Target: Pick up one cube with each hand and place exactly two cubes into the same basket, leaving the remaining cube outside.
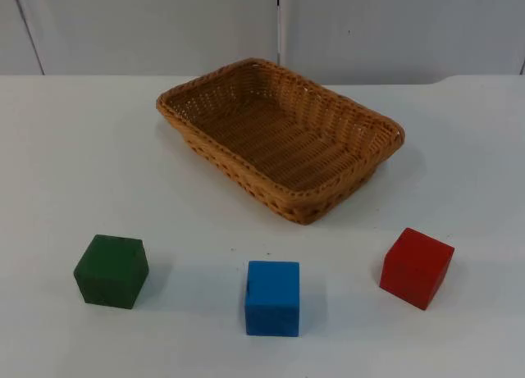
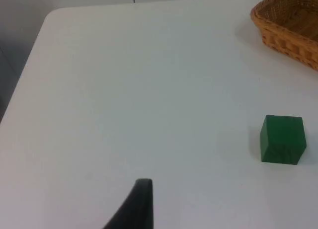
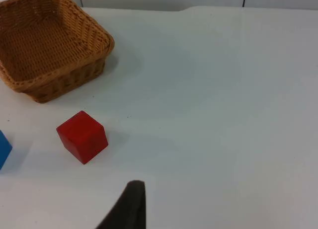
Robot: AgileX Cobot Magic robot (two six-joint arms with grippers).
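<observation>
An empty woven basket [image 1: 283,136] sits at the back middle of the table. Three cubes stand in a row in front of it: green [image 1: 111,270] on the left, blue [image 1: 272,298] in the middle, red [image 1: 416,267] on the right. My left gripper [image 2: 141,201] hangs over bare table, well apart from the green cube [image 2: 282,139], with a corner of the basket [image 2: 290,25] beyond. My right gripper [image 3: 131,204] hovers apart from the red cube [image 3: 82,136]. An edge of the blue cube [image 3: 4,148] and the basket [image 3: 49,45] lie past it. Neither gripper holds anything.
The white table [image 1: 66,148] ends at the grey partition wall [image 1: 148,25] behind the basket. Its left edge [image 2: 30,65] appears in the left wrist view. Open table surface lies on both sides of the basket and between the cubes.
</observation>
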